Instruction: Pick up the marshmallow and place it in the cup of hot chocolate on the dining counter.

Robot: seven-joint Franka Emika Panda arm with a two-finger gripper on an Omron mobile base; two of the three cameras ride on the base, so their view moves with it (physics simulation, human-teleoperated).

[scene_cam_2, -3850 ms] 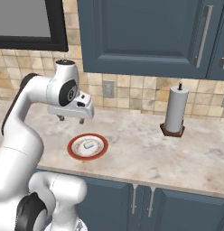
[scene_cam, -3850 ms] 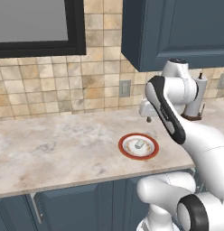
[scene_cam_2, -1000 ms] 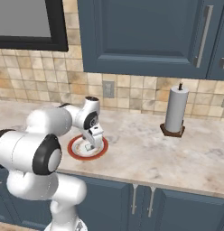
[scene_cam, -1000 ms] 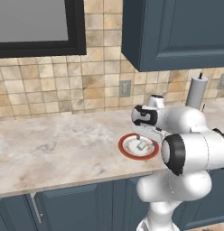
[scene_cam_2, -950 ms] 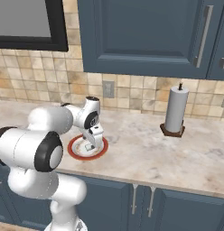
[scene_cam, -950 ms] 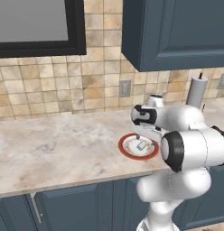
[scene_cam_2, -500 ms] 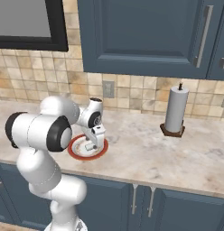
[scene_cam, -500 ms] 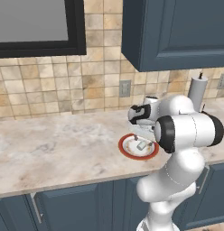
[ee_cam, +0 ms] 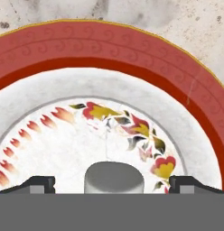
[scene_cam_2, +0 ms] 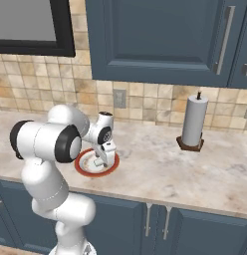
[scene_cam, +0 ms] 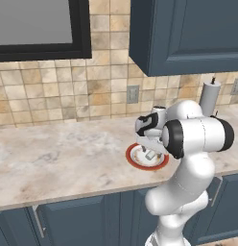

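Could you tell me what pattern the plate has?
The plate has a red rim and painted flowers, clearest in the hand view.

The table [scene_cam: 53, 163] has a beige marbled stone top, runs along a tan tiled wall and sits over dark blue cabinet doors. A round white plate [scene_cam_2: 84, 167] with a red rim and a flower pattern lies near its front edge. Well apart to the right, a paper towel roll [scene_cam_2: 193, 122] stands upright on a dark base near the wall
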